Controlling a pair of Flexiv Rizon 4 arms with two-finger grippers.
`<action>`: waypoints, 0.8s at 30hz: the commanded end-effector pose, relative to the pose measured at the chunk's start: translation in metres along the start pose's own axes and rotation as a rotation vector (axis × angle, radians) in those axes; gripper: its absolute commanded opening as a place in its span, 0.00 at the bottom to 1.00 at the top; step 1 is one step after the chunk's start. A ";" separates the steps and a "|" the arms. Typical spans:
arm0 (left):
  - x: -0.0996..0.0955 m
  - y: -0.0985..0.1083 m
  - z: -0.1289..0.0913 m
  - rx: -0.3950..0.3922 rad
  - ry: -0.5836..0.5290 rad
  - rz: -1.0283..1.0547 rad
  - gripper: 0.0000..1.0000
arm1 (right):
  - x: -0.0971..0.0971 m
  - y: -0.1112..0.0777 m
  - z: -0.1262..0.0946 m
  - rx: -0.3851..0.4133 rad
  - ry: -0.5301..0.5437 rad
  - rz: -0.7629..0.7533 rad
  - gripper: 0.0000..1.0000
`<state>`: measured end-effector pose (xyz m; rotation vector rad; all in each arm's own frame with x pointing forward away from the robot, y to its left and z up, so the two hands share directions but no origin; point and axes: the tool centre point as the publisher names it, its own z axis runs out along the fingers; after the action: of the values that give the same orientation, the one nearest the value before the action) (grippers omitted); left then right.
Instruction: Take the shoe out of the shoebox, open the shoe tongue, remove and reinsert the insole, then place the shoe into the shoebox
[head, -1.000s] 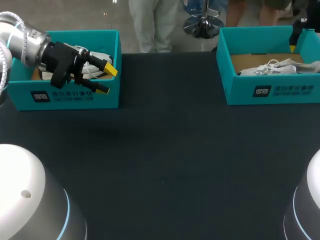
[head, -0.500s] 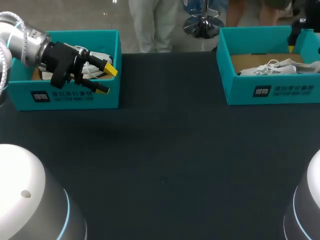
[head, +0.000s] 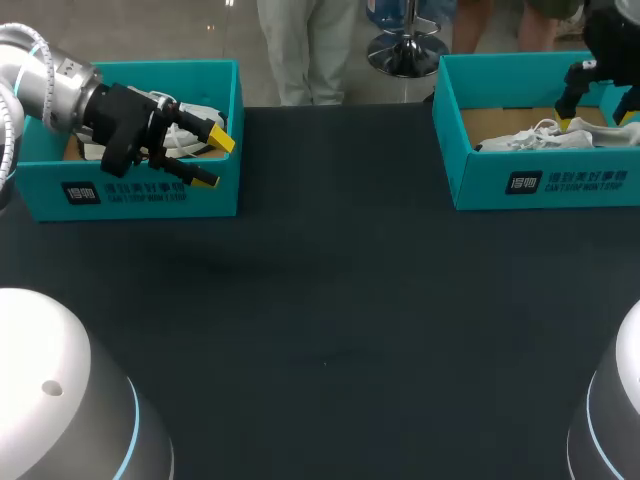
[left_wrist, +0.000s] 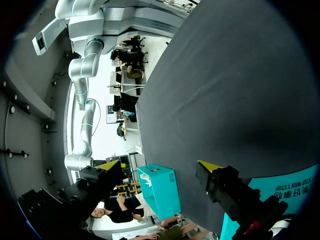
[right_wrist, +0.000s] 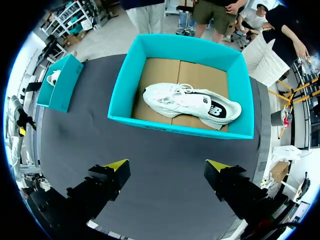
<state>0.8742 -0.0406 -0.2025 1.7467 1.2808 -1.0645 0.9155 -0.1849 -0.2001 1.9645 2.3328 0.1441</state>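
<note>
Two teal shoeboxes stand at the back of the dark table. The right shoebox (head: 530, 180) (right_wrist: 125, 82) holds a white shoe (head: 545, 138) (right_wrist: 192, 104) standing upright on the cardboard floor. My right gripper (head: 596, 112) (right_wrist: 167, 166) hangs open above this box, nothing between its fingers. The left shoebox (head: 130, 190) (right_wrist: 59, 87) holds another white shoe (head: 195, 113) (right_wrist: 52, 77), partly hidden by my left gripper (head: 212, 160) (left_wrist: 159, 167). That gripper hovers open and tilted sideways over the box's right end, holding nothing.
The dark table (head: 330, 290) stretches between and in front of the two boxes. My two arm bases (head: 60, 400) sit at the near corners. In the left wrist view the right shoebox (left_wrist: 160, 192) shows far across the table.
My right gripper has moved and turned over the right shoebox, both its tips now showing above the shoe. The left arm has stayed still.
</note>
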 end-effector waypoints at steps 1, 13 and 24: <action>0.000 0.000 0.000 0.001 0.002 0.001 1.00 | 0.017 -0.015 -0.003 -0.027 -0.036 -0.015 1.00; 0.005 0.011 -0.012 -0.011 0.074 -0.012 1.00 | 0.025 -0.017 0.002 -0.007 -0.043 -0.043 1.00; 0.018 0.044 -0.052 -0.046 0.275 0.013 1.00 | 0.025 -0.017 0.002 -0.007 -0.043 -0.043 1.00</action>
<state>0.9190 -0.0031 -0.2027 1.8588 1.4146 -0.8382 0.8943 -0.1635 -0.2041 1.8934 2.3420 0.1079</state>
